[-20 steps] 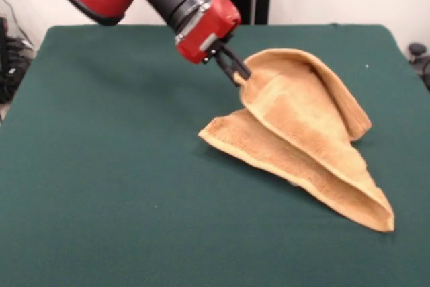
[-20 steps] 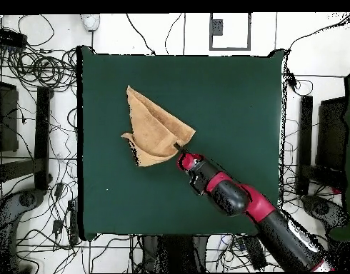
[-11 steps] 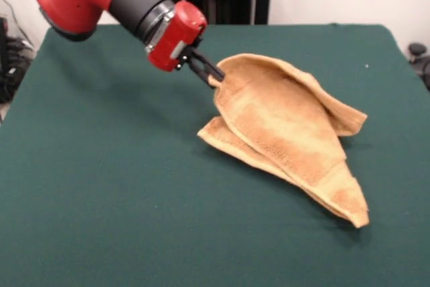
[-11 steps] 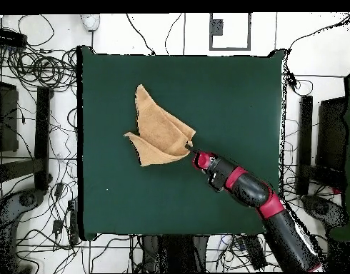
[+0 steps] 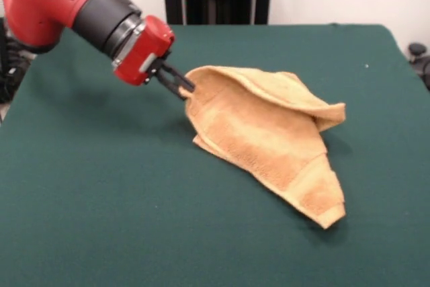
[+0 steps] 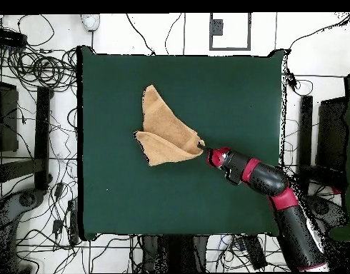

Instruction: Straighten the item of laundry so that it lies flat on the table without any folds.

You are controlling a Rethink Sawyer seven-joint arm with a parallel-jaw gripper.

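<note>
The item of laundry (image 5: 269, 126), a tan terry towel, is folded over itself in a loose wedge near the middle of the dark green table (image 5: 101, 220). My gripper (image 5: 184, 89) is shut on the towel's left corner and holds it lifted a little off the cloth. From there the towel trails right and toward the front edge, ending in a banded corner. In the overhead view the towel (image 6: 166, 135) lies left of centre on the table (image 6: 228, 85), and the gripper (image 6: 202, 146) pinches its right tip.
The red and black arm (image 5: 74, 8) slants in from the upper left. Cables and stands (image 6: 35, 71) crowd the floor around the table.
The gripper has dragged the towel's held corner leftward in the front view and lower. The towel followed, and its trailing corner slid in from the right.
</note>
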